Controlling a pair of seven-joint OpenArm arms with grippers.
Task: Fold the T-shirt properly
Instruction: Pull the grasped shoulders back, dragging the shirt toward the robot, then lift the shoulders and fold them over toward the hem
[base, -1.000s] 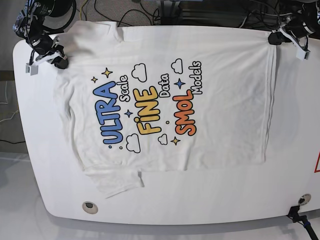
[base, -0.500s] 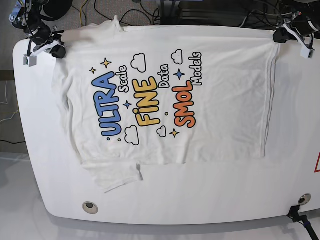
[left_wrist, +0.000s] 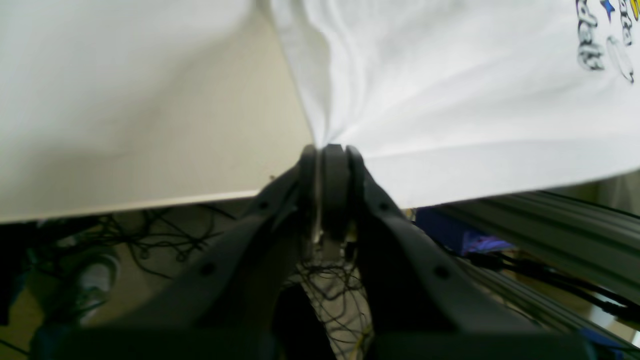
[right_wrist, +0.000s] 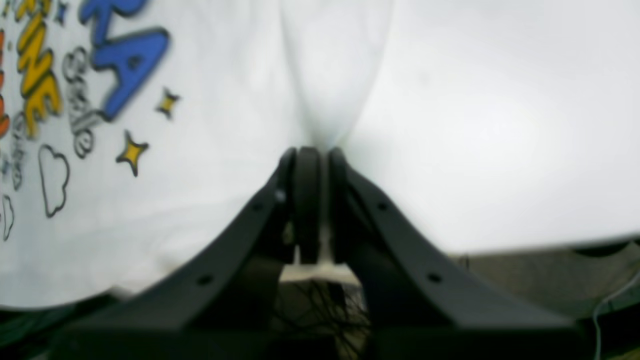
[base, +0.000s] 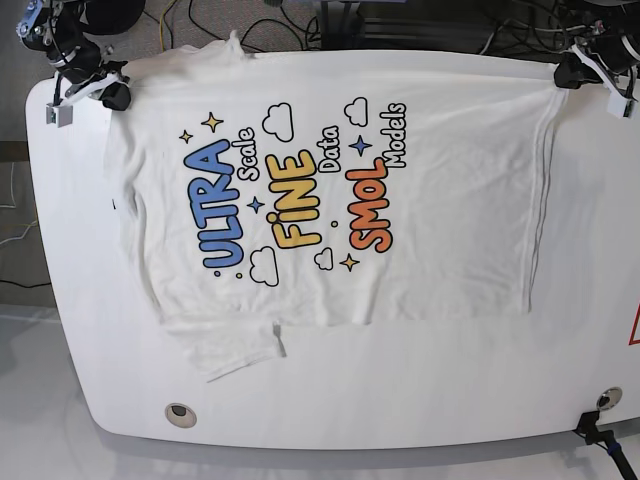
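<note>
Along the far edge of the bench (base: 420, 400) the T-shirt (base: 440, 200) was held print-up, right pincer (base: 110, 95) and left pincer (base: 566, 74) each clenched on a corner; garment body extended away from both, apparently taut.

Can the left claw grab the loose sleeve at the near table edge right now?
Probably not. The left claw is shut on a T-shirt corner at the far table edge, while the loose sleeve lies past the shirt's near hem.
</note>
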